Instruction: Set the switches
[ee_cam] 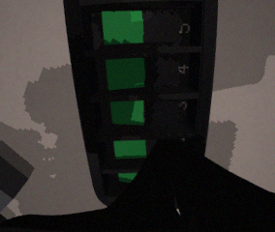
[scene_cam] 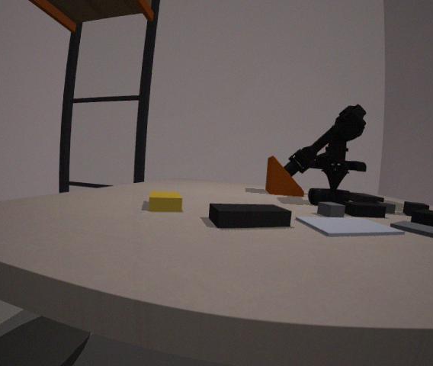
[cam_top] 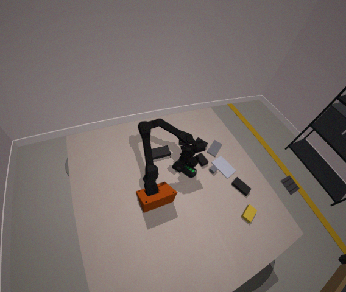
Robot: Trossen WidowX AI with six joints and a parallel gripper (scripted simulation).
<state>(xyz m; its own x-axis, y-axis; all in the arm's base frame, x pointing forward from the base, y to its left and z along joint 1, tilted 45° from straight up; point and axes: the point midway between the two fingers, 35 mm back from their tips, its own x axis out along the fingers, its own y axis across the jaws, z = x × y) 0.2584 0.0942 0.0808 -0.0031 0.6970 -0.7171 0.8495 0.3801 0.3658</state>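
Note:
The dark grey controller unit (cam_top: 193, 174) (scene_cam: 315, 196) (ee_cam: 82, 77) sits flat on its base, switches up. In the wrist view the printed 4 and 3 are legible, with a partly cut-off 5 above them. Five green ends show on the left, dark ends on the right; the lower ones are partly covered. Which ends are pressed down is hard to tell. The label underneath is hidden. My gripper (scene_cam: 334, 190) (ee_cam: 165, 145) is shut and empty, pointing down. Its tips are at or just above the dark-end side of the switch below number 3; contact is unclear.
A black block (cam_top: 240, 186) (scene_cam: 250, 216), yellow block (cam_top: 249, 213) (scene_cam: 165, 201), pale plate (cam_top: 223, 166) (scene_cam: 348, 226) and small grey block (cam_top: 213, 170) (scene_cam: 330, 209) lie around the unit. A dark box (cam_top: 161, 152) lies behind the orange arm base (cam_top: 159, 198) (scene_cam: 281, 181).

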